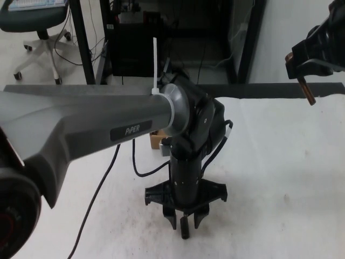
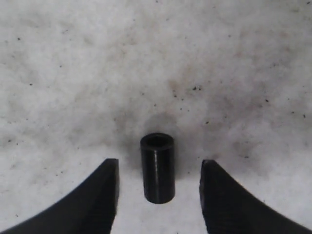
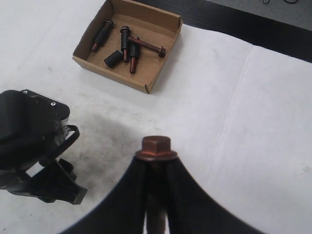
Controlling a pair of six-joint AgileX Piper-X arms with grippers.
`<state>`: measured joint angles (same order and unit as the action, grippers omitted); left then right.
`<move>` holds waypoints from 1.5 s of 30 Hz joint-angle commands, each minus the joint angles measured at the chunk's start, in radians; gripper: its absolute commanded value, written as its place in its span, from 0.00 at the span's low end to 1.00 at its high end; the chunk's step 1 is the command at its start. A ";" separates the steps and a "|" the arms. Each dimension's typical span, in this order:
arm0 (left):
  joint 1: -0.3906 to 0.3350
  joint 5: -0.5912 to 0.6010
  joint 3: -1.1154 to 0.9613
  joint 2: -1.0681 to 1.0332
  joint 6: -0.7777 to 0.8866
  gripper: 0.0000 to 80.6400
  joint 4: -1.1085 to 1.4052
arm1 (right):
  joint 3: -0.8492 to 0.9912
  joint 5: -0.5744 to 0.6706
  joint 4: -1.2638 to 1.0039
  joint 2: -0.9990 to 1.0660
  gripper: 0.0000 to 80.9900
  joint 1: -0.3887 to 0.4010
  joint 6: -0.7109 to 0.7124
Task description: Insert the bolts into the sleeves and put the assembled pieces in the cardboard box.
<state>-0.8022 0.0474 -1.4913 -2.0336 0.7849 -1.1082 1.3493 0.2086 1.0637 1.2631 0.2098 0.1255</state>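
**Sleeve straddled, bolt on standby!**
At six o'clock in the high view my left gripper (image 1: 185, 220) is spread wide. Its ribbed fingers (image 2: 105, 195) stand either side of the upright, smooth black sleeve (image 2: 157, 168) without touching it, set to pinch it, I'd say. Up at two o'clock my right gripper (image 3: 156, 170) is clamped tight on the coppery hex-head bolt (image 3: 156, 145), shank pointing down, ready to feed. The cardboard box (image 3: 109, 73) already holds assembled pieces.

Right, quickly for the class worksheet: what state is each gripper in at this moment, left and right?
Left gripper: open, fingers either side of a black sleeve, not touching it.
Right gripper: shut on a copper-coloured bolt.
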 commanded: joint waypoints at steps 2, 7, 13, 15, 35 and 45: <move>-0.004 -0.012 0.016 0.013 0.009 0.59 0.017 | 0.003 0.015 0.004 -0.012 0.01 -0.003 0.002; -0.005 -0.002 0.040 0.013 0.034 0.59 0.045 | 0.003 0.015 0.004 -0.012 0.01 -0.003 0.002; -0.005 -0.002 0.040 0.011 0.034 0.59 0.071 | 0.003 0.015 0.004 -0.012 0.01 -0.003 0.002; -0.006 -0.002 0.040 0.011 0.034 0.59 0.071 | 0.003 0.015 0.004 -0.012 0.01 -0.003 0.002; -0.006 0.021 0.040 0.011 0.031 0.34 0.038 | 0.003 0.008 0.003 -0.012 0.01 -0.003 0.008; -0.006 0.021 0.040 0.011 0.031 0.34 0.038 | 0.003 0.008 0.003 -0.012 0.01 -0.003 0.008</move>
<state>-0.8025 0.0686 -1.4515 -2.0336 0.8085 -1.0642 1.3493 0.2086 1.0658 1.2631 0.2098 0.1292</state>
